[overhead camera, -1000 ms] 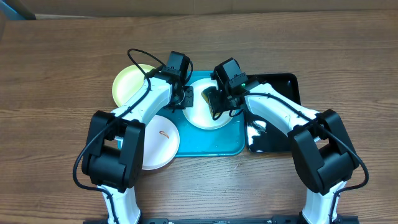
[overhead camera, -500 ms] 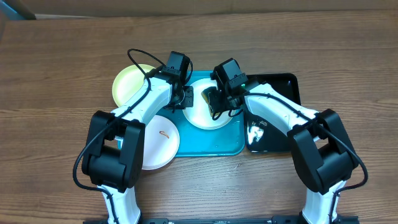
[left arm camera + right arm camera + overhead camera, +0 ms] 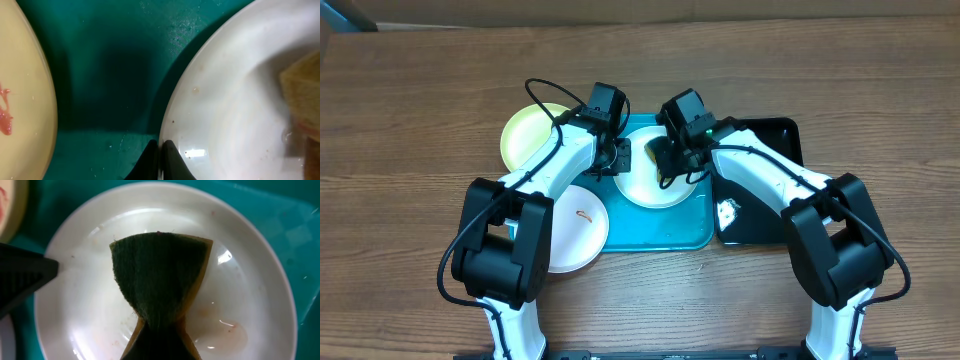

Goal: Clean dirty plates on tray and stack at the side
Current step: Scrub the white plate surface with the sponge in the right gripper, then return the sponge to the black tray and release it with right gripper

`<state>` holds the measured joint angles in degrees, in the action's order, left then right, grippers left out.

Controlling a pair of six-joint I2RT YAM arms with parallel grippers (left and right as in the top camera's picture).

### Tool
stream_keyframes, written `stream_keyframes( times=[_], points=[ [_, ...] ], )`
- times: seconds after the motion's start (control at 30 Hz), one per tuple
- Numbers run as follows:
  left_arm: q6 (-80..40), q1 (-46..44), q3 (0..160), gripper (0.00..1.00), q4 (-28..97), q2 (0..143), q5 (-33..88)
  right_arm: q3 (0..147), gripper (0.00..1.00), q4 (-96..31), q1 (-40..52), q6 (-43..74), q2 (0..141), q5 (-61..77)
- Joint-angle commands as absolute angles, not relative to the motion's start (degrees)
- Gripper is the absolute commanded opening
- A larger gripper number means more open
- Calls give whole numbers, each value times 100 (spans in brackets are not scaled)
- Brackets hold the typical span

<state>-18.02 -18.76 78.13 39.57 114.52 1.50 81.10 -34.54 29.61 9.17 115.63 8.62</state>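
A wooden tabletop (image 3: 420,100) carries the turquoise tray (image 3: 670,232), with a smaller black tray (image 3: 775,135) touching its right side. One white plate (image 3: 655,192) sits on the turquoise tray, toward its far end. A second white plate (image 3: 575,225) with an orange-brown smear lies on the tray too, at its near left, and a yellow-green plate (image 3: 525,135), also smeared, lies near the tray's far left corner. A sponge (image 3: 160,275), its dark green face up, rests on the first white plate, pinched by the right pincer (image 3: 157,335). The left pincer (image 3: 161,150) is clamped narrow on that plate's left rim.
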Motion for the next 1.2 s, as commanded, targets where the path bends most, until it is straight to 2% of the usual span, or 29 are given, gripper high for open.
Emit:
stream_keyframes(
  times=[0.0, 0.27, 0.73, 0.97, 1.17],
  points=[
    [-1758, -1879, 7778, 5, 4005, 11502, 152, 8337, 4, -3503, 2827, 572, 11153, 816],
    [-1758, -1879, 7778, 5, 4003, 11502, 152, 8058, 4, -3479, 2556, 156, 11347, 414],
    [-1758, -1879, 7778, 4, 4005, 11502, 152, 7935, 4, -3376, 2521, 226, 12204, 1205],
    [-1758, -1879, 7778, 4, 4003, 11502, 152, 7806, 4, -3446, 2521, 294, 12223, 3503],
    [-1758, -1879, 7778, 4, 4003, 11502, 154, 7902, 4, -3179, 2403, 298, 12221, 4711]
  ],
)
